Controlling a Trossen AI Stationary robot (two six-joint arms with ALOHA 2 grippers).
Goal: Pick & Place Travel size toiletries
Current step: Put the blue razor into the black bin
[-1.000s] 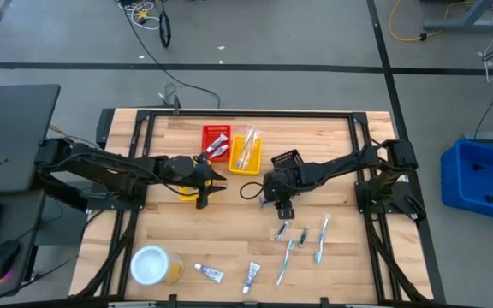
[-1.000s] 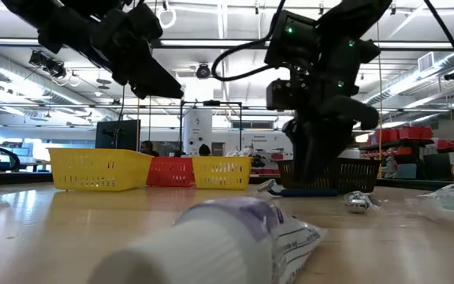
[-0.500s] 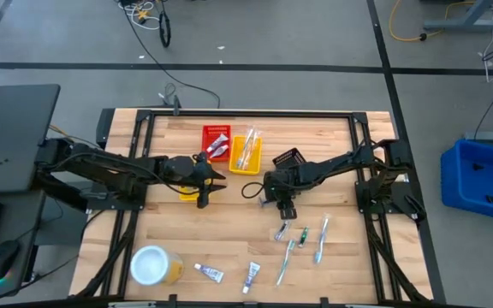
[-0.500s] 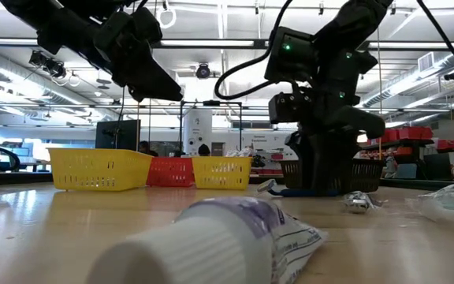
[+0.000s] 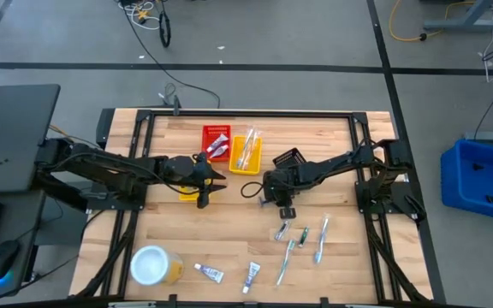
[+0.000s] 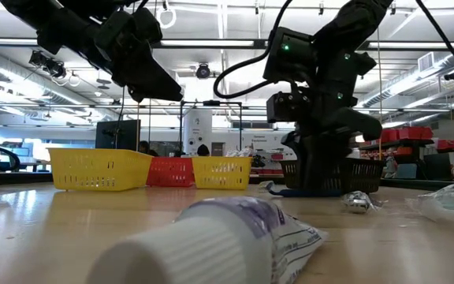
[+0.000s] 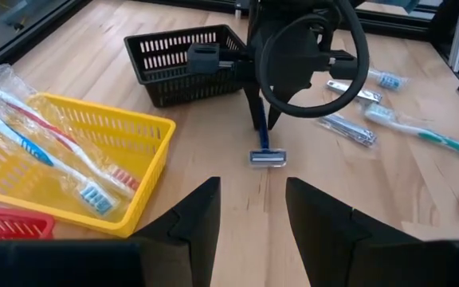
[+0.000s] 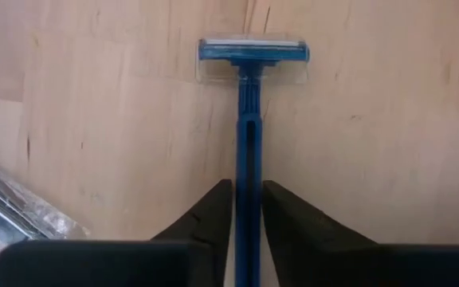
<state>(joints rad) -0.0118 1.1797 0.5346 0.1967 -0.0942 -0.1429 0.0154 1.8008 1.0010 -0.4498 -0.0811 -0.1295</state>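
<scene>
Right gripper [image 8: 248, 209] pinches razor [image 8: 249, 119] beside black basket [image 7: 178, 64].

No text, label, brand or number can be read anywhere.

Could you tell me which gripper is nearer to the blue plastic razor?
Right. The right gripper is shut on the blue plastic razor; the left gripper hovers apart from it, open.

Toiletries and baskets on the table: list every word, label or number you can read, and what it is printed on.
None can be read.
White tubes: coloured print, too small to make out.
Big tube close to the low camera: purple print, blurred.
Razor: plain blue, no lettering showing.
Wrapped toothbrushes in the yellow basket: no legible print.
</scene>
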